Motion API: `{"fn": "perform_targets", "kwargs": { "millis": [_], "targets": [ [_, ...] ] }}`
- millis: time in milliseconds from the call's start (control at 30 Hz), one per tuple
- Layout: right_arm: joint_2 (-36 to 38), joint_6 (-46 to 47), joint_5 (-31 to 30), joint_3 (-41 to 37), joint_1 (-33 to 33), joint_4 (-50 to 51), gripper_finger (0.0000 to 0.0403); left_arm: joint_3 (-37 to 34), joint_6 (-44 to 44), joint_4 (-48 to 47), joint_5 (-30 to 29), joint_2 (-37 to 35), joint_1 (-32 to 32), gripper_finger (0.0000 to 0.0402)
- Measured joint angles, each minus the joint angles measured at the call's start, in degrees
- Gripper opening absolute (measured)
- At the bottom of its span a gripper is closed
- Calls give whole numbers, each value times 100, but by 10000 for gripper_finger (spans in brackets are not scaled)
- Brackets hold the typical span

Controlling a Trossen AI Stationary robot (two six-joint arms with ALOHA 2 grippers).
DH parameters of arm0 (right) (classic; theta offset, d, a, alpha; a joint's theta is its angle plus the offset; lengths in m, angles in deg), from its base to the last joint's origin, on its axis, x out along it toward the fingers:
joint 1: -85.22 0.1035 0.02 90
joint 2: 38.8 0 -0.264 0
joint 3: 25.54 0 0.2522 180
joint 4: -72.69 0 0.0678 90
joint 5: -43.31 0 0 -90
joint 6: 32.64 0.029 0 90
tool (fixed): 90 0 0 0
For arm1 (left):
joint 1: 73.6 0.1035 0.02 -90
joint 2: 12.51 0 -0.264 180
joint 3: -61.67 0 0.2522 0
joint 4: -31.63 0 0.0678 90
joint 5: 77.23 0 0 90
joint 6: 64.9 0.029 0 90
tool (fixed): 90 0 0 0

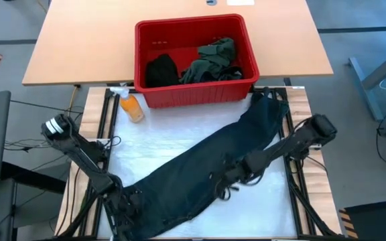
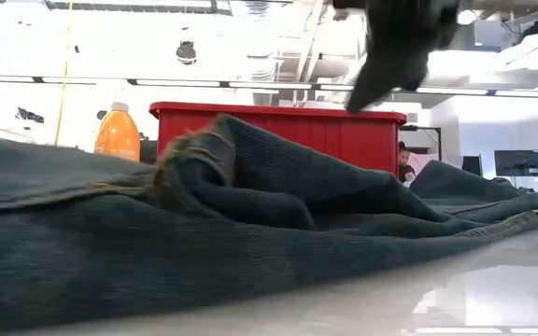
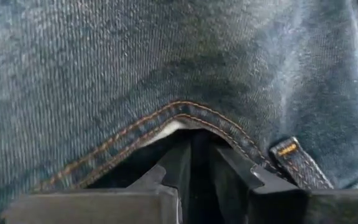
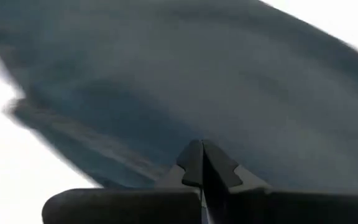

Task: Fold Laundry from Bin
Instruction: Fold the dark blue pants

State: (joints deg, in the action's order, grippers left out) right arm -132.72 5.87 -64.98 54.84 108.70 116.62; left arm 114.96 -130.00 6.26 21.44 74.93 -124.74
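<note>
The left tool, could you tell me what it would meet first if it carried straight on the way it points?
The left tool would meet the jeans' stitched hem first; the denim fills the view right in front of its tips.

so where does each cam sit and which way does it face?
High: overhead, straight down on trousers, red bin, both arms.
Low: table height, level across the trousers to the bin; one arm dangles from above.
Left wrist: pressed against a stitched denim hem, left tool closing on it.
Right wrist: over dark cloth, right tool shut.
Shared: high and low both show the orange bottle.
</note>
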Motion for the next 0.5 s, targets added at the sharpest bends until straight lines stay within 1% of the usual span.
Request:
{"fn": "perform_targets", "kwargs": {
  "millis": [67, 133, 233, 333, 400, 433, 467, 500],
  "targets": [
    [323, 198, -4, -477, -216, -70, 18, 19, -159, -41, 326, 142, -92, 46],
    [541, 439, -12, -963, -409, -249, 18, 22, -313, -151, 498, 142, -175, 41],
    [713, 997, -212, -1616, -689, -207, 18, -4, -549, -305, 575, -31, -187, 33],
    [893, 1429, -622, -1999, -974, -241, 18, -21, -735, -400, 579, -429, -185, 23],
    [962, 1513, -773, -2109, -1195, -271, 18, -22, -719, -378, 400, -772, -152, 17],
    [966, 1503, -773, -2138, -1318, -285, 18, -17, -685, -373, 161, -998, -128, 14],
    [962, 1445, -767, -2157, -1431, -294, 18, 7, -606, -364, -171, -1222, -98, 11],
    [942, 1354, -757, -2165, -1544, -304, 18, 31, -486, -337, -638, -1467, -80, 8]
  ]
}}
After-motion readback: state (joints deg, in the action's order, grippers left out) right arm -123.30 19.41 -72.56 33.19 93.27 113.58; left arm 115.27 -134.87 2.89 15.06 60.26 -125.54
